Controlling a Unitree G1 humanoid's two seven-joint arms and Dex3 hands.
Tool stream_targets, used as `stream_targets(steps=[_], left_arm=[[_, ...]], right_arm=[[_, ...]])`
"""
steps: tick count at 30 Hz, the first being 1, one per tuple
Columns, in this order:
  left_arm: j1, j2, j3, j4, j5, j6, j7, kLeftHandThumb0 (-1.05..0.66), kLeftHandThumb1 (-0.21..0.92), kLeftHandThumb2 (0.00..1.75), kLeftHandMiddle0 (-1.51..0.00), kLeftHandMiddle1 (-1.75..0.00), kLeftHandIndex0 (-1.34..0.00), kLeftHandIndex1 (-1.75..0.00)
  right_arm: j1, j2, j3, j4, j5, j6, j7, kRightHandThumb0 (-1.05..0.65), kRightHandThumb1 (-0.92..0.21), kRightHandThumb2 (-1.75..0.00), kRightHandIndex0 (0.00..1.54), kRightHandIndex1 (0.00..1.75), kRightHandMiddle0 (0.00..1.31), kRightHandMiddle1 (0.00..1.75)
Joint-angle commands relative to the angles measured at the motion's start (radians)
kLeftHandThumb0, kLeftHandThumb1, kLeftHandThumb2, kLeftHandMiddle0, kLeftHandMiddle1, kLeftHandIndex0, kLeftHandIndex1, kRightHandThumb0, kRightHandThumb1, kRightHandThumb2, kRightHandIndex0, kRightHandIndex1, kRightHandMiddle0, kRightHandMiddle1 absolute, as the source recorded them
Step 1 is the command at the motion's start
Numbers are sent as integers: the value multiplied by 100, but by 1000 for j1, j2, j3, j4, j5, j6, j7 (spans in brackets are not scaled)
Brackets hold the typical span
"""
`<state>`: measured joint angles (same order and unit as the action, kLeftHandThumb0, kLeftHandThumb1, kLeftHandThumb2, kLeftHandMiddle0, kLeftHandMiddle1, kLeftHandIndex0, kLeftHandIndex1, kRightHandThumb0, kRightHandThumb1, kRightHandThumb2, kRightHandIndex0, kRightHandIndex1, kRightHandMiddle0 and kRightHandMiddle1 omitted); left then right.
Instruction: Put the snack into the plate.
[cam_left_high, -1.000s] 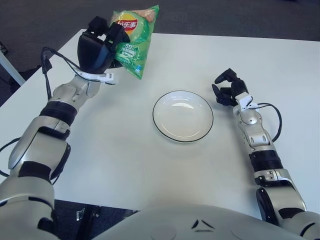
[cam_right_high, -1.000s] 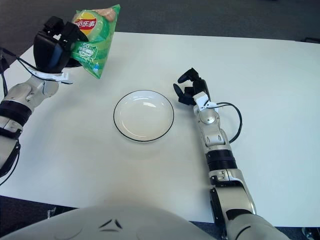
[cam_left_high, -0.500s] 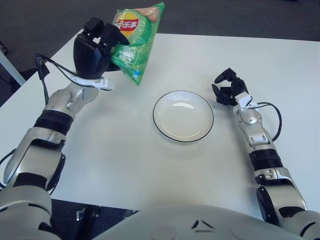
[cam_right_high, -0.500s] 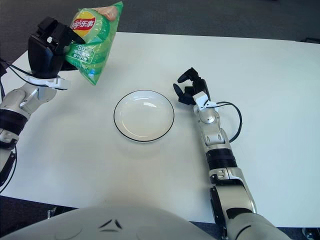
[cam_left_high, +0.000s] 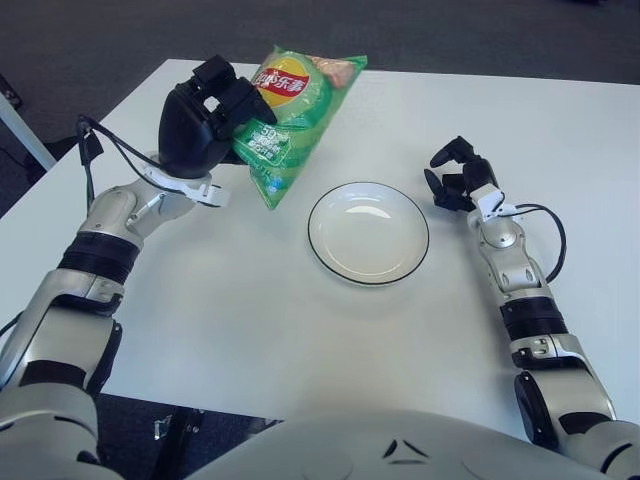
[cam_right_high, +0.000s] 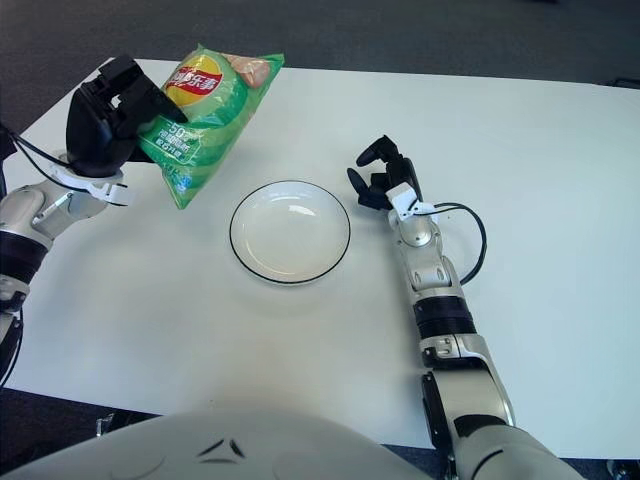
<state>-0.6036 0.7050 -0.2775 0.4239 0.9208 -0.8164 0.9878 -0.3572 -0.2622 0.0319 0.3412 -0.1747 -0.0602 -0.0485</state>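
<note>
Left hand: the black three-finger left hand (cam_left_high: 205, 115) is raised above the table on the left side, and its fingers (cam_left_high: 238, 98) are closed around the side edge of the snack bag.
Snack: the green crinkled plastic chip bag with a red and yellow logo (cam_left_high: 290, 115) hangs in the air from this hand, tilted, with its top pointing up and to the right and its lower corner pointing down toward the table. It does not touch the table.
Plate: the round white ceramic plate with a thin dark rim (cam_left_high: 330, 260) lies flat near the middle, to the right of the bag and lower; nothing is inside it.
Right hand: the black right hand (cam_left_high: 455, 178) shows just beside the plate, on its right side, fingers curled and holding nothing.
Table: the white flat table top (cam_left_high: 250, 320) is under all these things.
</note>
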Motion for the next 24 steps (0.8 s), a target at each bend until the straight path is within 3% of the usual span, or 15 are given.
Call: stream_targets(steps=[1,2,4,6,8,10,13,15,17,24], left_arm=[[36,-5,16,-39,37,32,13,-1,-8,175,-91,-175,-73,-166],[1,36,-8,-65,-14,-3,-145,-1,-8,175,-91,-175,-73,-166],[-44,87,-37,-97,-83,-49,-346,-1,-7,175,-90,-175,-70,-170],[-8,65,-76,-26,27,-96,-218,-1,-5,173,-88,-173,-68,-173],[54,29,-82,34,129,-88,22,-1,-1,168,-86,-171,-65,-174],[71,26,-31,-17,75,-96,-1,-1,1,166,-83,-172,-63,-174],[36,-10,-34,-25,54,-85,-58,-1,1,166,-83,-174,-64,-172],[-49,-71,-56,-12,28,-74,-140,-1,1,166,-83,-174,-65,-170],[-85,-97,-60,-13,8,-81,-187,-1,1,166,-83,-174,-65,-169],[-9,-74,-32,-124,-72,-216,-265,-1,-6,171,-89,-175,-72,-163]], right_arm=[[66,6,13,70,-5,63,31,-38,-67,-87,122,175,34,175],[66,8,11,72,-3,61,30,-38,-67,-87,122,175,34,175],[66,9,9,73,-3,59,29,-38,-68,-86,122,175,33,175],[65,11,8,73,-6,62,26,-38,-68,-86,122,175,33,175],[65,12,9,72,-9,65,22,-38,-68,-86,122,175,33,175],[65,12,11,66,-12,71,22,-38,-68,-86,122,175,33,175],[65,11,15,64,-16,72,25,-38,-68,-85,122,175,33,175],[65,9,16,64,-16,71,28,-38,-68,-86,122,175,33,175],[65,8,15,63,-13,72,31,-38,-68,-86,122,175,33,175],[64,7,9,63,-1,78,42,-38,-68,-86,122,175,33,175]])
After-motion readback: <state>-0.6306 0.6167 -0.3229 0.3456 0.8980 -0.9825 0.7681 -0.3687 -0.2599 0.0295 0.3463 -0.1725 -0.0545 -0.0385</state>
